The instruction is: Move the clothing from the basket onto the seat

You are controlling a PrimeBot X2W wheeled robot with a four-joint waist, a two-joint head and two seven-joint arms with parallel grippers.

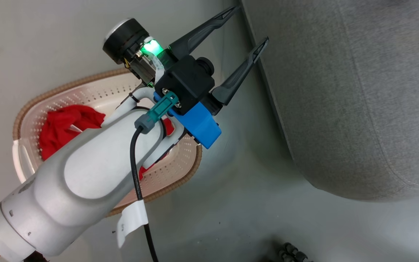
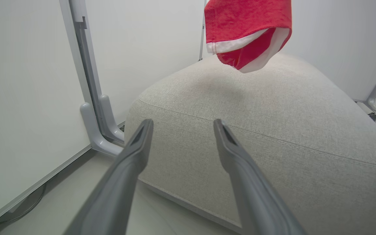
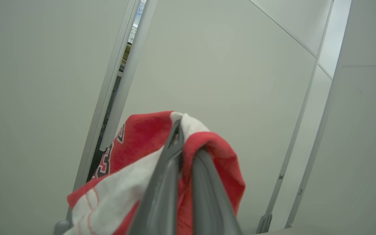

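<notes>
Carry step, one garment aloft: the right end effector (image 3: 188, 147) has its long dark fingers clamped on a soft bright red garment with white panels (image 3: 135, 169). The garment (image 2: 246, 32) hangs at 12 o'clock in the left wrist view, above the large grey fabric-upholstered seat (image 2: 273, 130). The left end effector (image 1: 251, 23) stands apart, empty. Crumpled red clothing (image 1: 67, 125) lies in the cream-white perforated plastic basket (image 1: 100, 92), at 9 o'clock in the head view. The next move probably calls for lowering over the cushion, then release. The pale forearm (image 1: 96, 163) hides much of the basket. The garment's top is cut off and its dark print is unreadable.

Head view steeply down on basket (image 1: 96, 95) and seat (image 1: 340, 91); left wrist low beside same seat
</notes>
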